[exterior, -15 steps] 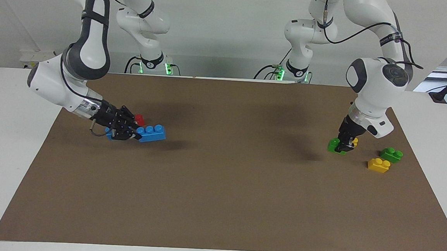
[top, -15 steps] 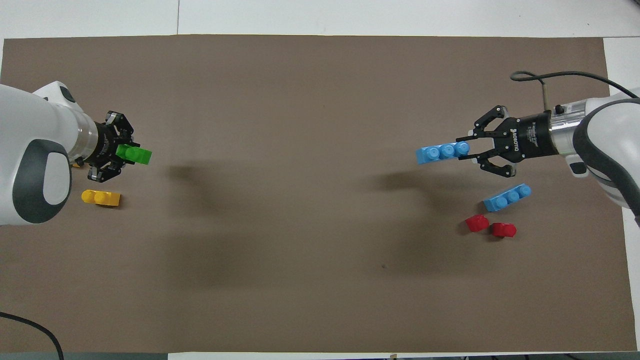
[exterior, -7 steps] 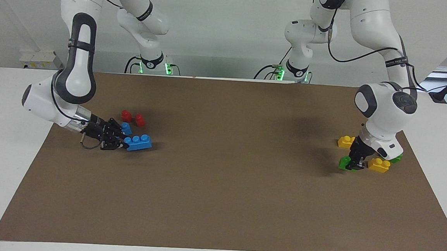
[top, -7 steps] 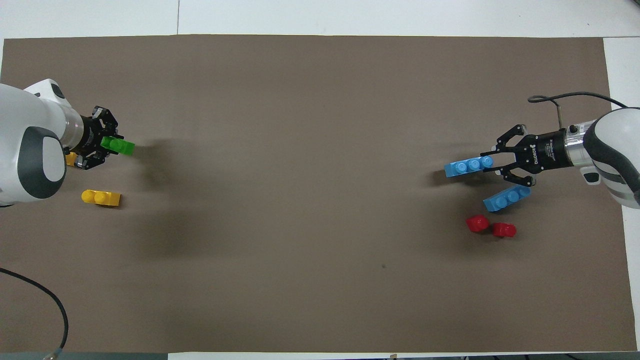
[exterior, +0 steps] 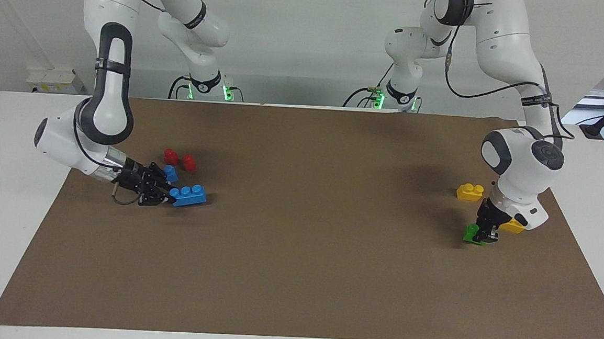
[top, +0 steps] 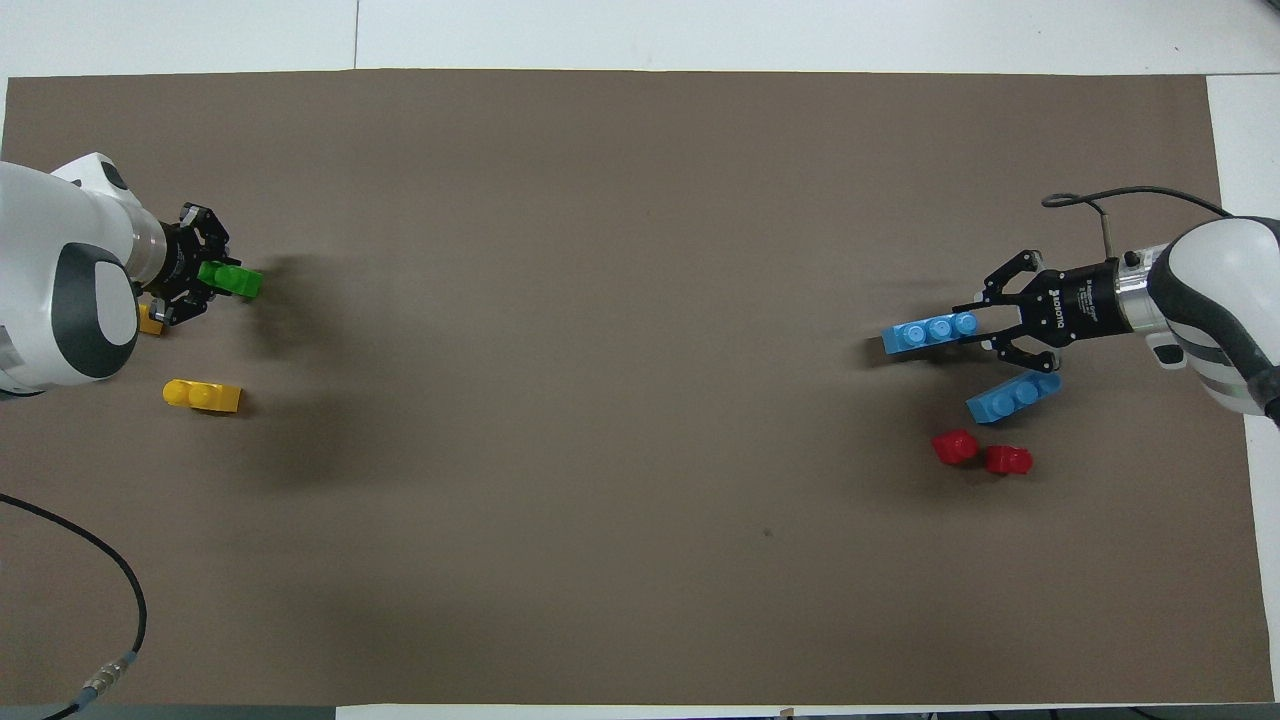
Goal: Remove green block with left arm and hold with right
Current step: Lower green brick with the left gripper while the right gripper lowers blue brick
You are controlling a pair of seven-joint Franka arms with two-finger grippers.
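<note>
My left gripper (exterior: 484, 230) is shut on a green block (exterior: 470, 233), a small two-stud brick, and holds it low over the mat at the left arm's end of the table. In the overhead view the block (top: 232, 281) sticks out of the left gripper (top: 205, 280). My right gripper (exterior: 160, 192) is shut on the end of a blue three-stud brick (exterior: 188, 195), low over the mat at the right arm's end. The overhead view shows the right gripper (top: 985, 330) and this brick (top: 925, 332) too. The second green block is hidden.
One yellow brick (exterior: 470, 191) lies nearer to the robots than the green block. Another (exterior: 513, 227) is half hidden under the left wrist. A second blue brick (top: 1013, 397) and two red blocks (top: 955, 446) (top: 1008, 459) lie by the right gripper.
My left gripper has carried the green block down and away from the yellow brick it was beside. My right gripper has lowered the blue brick and drawn it toward the table's end.
</note>
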